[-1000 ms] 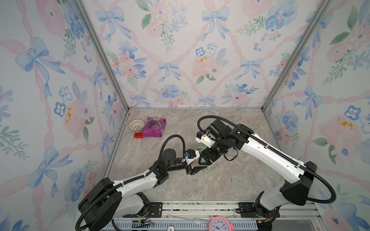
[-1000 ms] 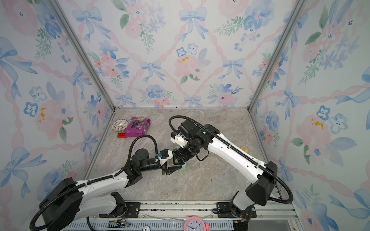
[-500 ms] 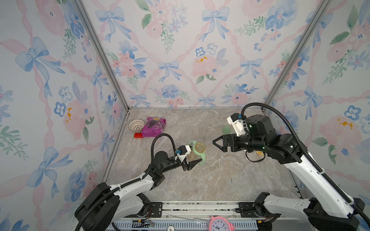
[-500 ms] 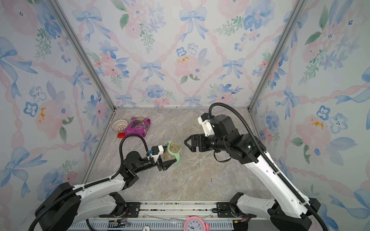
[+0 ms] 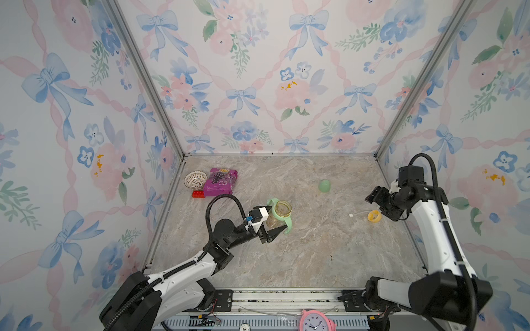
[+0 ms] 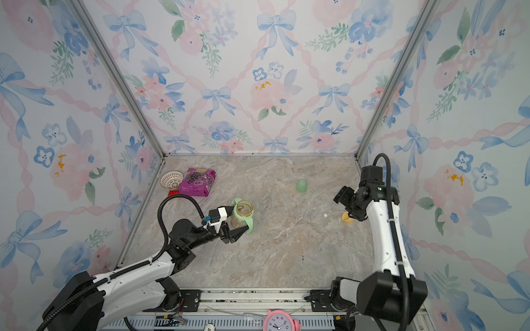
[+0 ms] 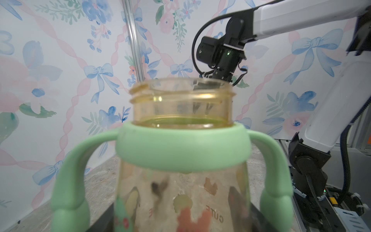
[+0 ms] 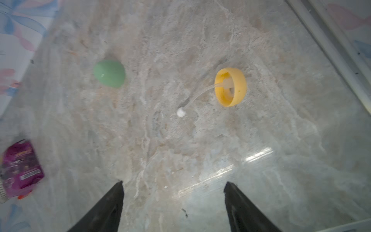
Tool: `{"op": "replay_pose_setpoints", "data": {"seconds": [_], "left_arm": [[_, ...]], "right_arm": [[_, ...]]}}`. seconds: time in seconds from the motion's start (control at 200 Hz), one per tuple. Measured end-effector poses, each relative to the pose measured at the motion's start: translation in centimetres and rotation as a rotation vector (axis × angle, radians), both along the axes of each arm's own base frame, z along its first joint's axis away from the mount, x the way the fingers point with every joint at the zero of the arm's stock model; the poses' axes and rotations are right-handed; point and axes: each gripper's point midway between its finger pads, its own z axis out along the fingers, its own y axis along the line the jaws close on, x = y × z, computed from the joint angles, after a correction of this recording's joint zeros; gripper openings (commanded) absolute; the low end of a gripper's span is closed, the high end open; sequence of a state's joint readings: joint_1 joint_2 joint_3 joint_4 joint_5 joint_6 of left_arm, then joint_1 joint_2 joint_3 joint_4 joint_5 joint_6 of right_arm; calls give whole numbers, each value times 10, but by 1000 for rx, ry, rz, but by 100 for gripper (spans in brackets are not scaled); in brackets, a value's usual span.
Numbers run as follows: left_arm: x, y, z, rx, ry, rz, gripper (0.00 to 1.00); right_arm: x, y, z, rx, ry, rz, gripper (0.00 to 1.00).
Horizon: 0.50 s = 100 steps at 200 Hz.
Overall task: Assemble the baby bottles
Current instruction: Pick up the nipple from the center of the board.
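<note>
Two arms reach over the grey marble-patterned desk (image 5: 301, 258). In both top views the left claw (image 5: 276, 217) is clamped on the clear amber-tinted plastic jar (image 5: 282, 209), which is upright, mouth open, left of centre; whether its base touches the desk I cannot tell. Round its neck sits the pale green two-handled ring (image 5: 288, 221). Over by the right wall, the right claw (image 5: 382, 204) hangs with nothing in it, just beside the yellow collar ring (image 5: 374, 215). That collar lies on the desk, and a thin clear tube (image 5: 360, 212) trails from it toward centre to a small white tip (image 5: 350, 215). Further back, well apart from both arms, the pale green dome cap (image 5: 324, 185) lies alone. In the back-left corner a white lattice basket (image 5: 195, 179), a purple snack packet (image 5: 220, 182) and a small red block (image 5: 198, 194) huddle together. Left wrist view now: the jar fills the picture, threaded mouth bare, green ring snug below the threads, a handle drooping down each side, cartoon prints on the jar's body, dark fingers (image 7: 104, 223) pressing low down. Right wrist view: two black fingertips (image 8: 112, 200) stand wide apart over bare desk, nothing between them. Ahead lie the collar (image 8: 230, 86), tipped on its side, with its tube, and the cap (image 8: 109, 74); the packet is a blur at the edge.
</note>
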<state>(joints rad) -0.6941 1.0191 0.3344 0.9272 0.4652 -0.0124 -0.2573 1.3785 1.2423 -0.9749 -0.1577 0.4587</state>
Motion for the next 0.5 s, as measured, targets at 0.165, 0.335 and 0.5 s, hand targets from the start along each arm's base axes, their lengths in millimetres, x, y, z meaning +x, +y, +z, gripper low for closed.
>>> {"op": "replay_pose_setpoints", "data": {"seconds": [0.165, 0.335, 0.5], "left_arm": [[-2, 1, 2, -1, 2, 8, 26], [-2, 2, 0, 8, 16, 16, 26], [-1, 4, 1, 8, 18, 28, 26]], "right_arm": [[27, -25, -65, 19, 107, 2, 62], [34, -47, -67, -24, 85, -7, 57], [34, -72, -67, -54, 69, -52, 50]]}}
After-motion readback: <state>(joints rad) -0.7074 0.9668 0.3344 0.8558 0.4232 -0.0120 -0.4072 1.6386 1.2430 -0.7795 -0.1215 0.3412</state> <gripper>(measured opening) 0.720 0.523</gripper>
